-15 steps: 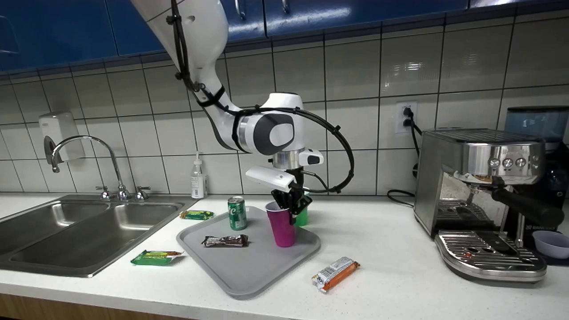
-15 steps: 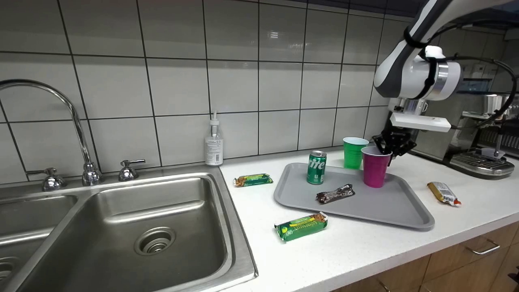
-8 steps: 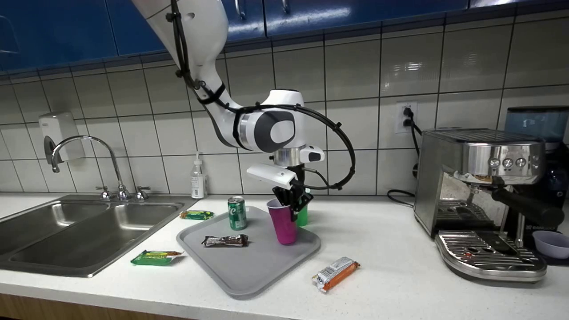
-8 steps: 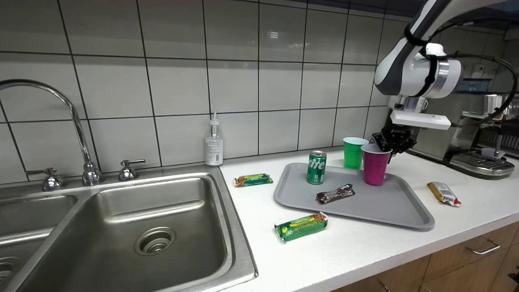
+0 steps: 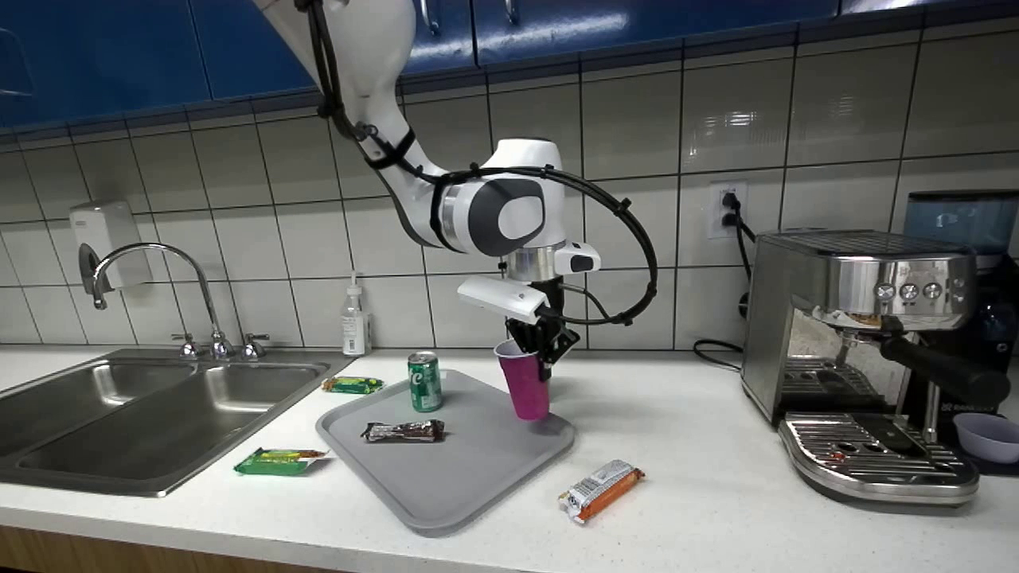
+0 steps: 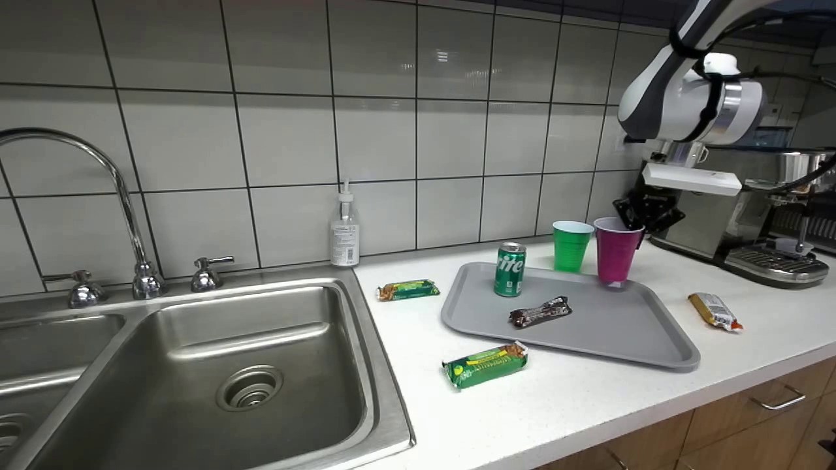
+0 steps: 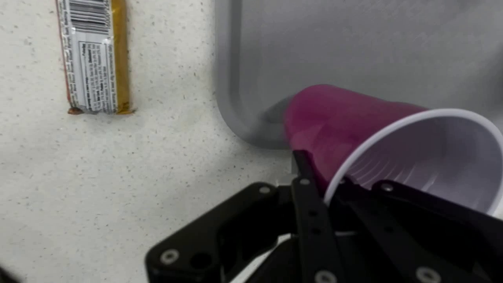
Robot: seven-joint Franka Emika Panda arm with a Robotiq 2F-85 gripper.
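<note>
End effector (image 7: 321, 180) narrow, pinching the pink cup (image 5: 524, 387) by its side wall, one finger inside, one outside; likely because the wall is thin. One-sided grip probably explains the tilt. Cup is over a corner of the gray tray (image 5: 446, 493); can't tell if base touches. Green cup (image 6: 570, 247) upright nearby.

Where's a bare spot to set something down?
The counter between the orange bar and the coffee machine looks bare. So does the end of the tray toward the counter's front edge, past the brown bar. It's crowded around the gripper, which pinches the pink cup by its rim, the green cup beside it.
</note>
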